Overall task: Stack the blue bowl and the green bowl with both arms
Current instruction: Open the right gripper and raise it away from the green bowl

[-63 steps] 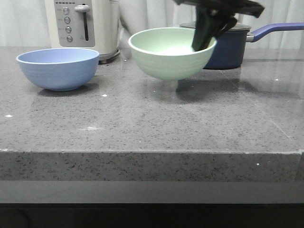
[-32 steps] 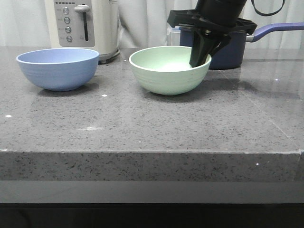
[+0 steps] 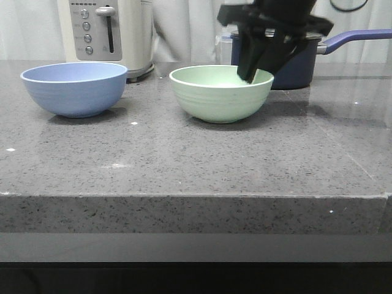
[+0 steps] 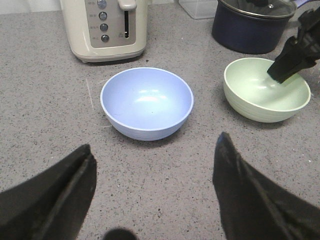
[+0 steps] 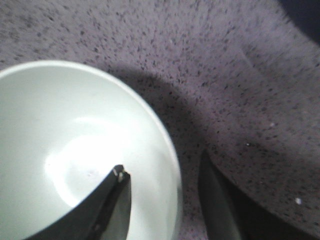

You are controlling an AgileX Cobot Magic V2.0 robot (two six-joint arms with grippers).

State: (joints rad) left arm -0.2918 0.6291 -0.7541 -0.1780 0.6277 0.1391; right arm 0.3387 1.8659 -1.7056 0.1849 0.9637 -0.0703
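Observation:
The green bowl (image 3: 219,95) stands upright on the grey counter at the middle; it also shows in the left wrist view (image 4: 265,90) and the right wrist view (image 5: 65,140). My right gripper (image 3: 256,72) is over its right rim, open, with one finger inside the bowl and one outside (image 5: 162,165), a gap on both sides of the rim. The blue bowl (image 3: 75,89) stands upright and empty at the left (image 4: 146,102). My left gripper (image 4: 155,145) is open and empty, hovering above the counter short of the blue bowl; it is out of the front view.
A cream toaster (image 3: 107,33) stands behind the blue bowl. A navy lidded saucepan (image 3: 300,58) with its handle pointing right stands close behind the green bowl and my right gripper. A clear container (image 4: 200,7) sits at the back. The counter's front edge (image 3: 196,196) runs across.
The green bowl came down from the air onto the counter. My right gripper's jaws opened and let go of its rim.

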